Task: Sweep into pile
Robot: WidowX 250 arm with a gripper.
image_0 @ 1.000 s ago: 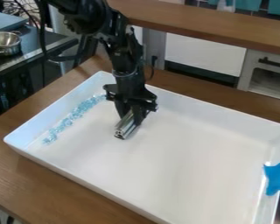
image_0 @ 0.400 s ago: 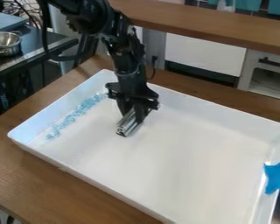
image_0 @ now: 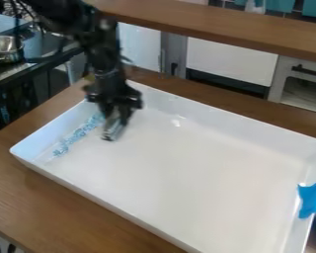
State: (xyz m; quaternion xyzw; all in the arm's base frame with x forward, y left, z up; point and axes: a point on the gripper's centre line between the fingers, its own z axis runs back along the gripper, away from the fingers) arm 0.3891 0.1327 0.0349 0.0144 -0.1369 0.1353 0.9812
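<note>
Silver bar (image_0: 112,130), pinched in the tool (image_0: 117,115), could twist if pressed hard on the tray (image_0: 187,173) below, scattering the blue bits (image_0: 77,134) just beside the tool.

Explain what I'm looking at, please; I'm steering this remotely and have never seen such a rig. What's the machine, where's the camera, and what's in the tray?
The machine is one black robot arm, coming in from the upper left. Its two-finger gripper hangs over the work, holding a short silvery metal bar that slants downward. The view comes from a fixed camera looking down at a slant.

Below is a large white tray on a wooden table. Small light-blue pieces lie in a loose strip along its left side, as you see it. The bar presumably serves as the sweeper for piling them up.
</note>
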